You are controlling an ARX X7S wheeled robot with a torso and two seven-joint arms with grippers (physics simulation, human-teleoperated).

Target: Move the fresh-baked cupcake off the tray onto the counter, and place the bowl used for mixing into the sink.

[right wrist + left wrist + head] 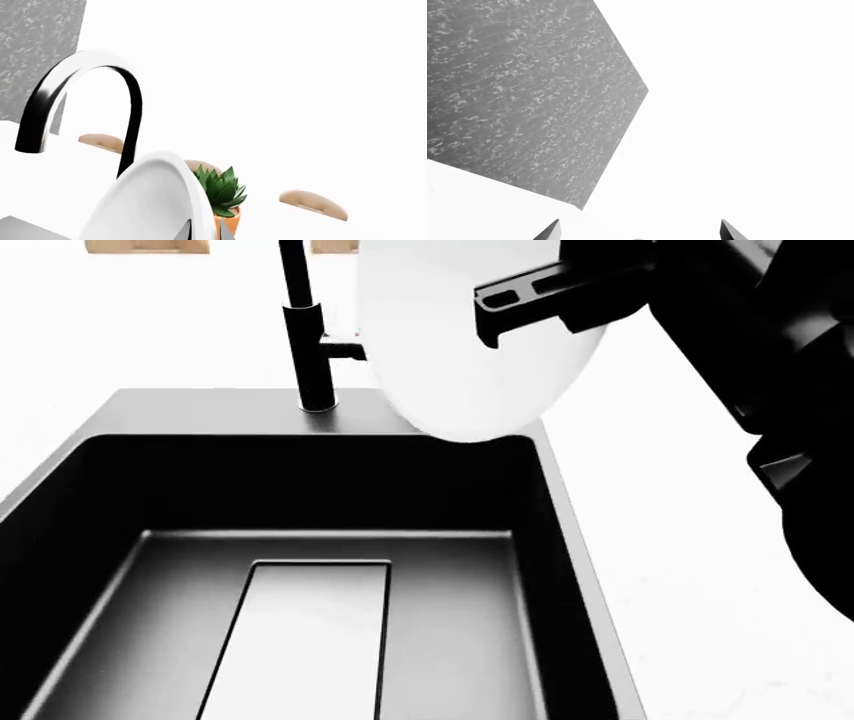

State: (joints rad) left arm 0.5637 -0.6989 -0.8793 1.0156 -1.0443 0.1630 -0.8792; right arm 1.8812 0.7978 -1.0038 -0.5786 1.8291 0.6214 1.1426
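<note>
The white bowl [461, 350] hangs tilted on edge above the far right corner of the black sink [307, 490]. My right gripper [491, 318] is shut on its rim. In the right wrist view the bowl [143, 200] fills the near side, its rim pinched between the right gripper [207, 230]. My left gripper [640, 231] is open with nothing between its tips; it does not show in the head view. White counter [694, 570] lies right of the sink. The cupcake and the tray are out of view.
A tall black faucet [304, 330] stands at the sink's back edge, just left of the bowl. A pale drain plate [300, 640] lies on the sink floor. A potted succulent [220, 190] and wooden pieces [313, 204] stand behind. The left wrist faces a grey speckled wall [527, 90].
</note>
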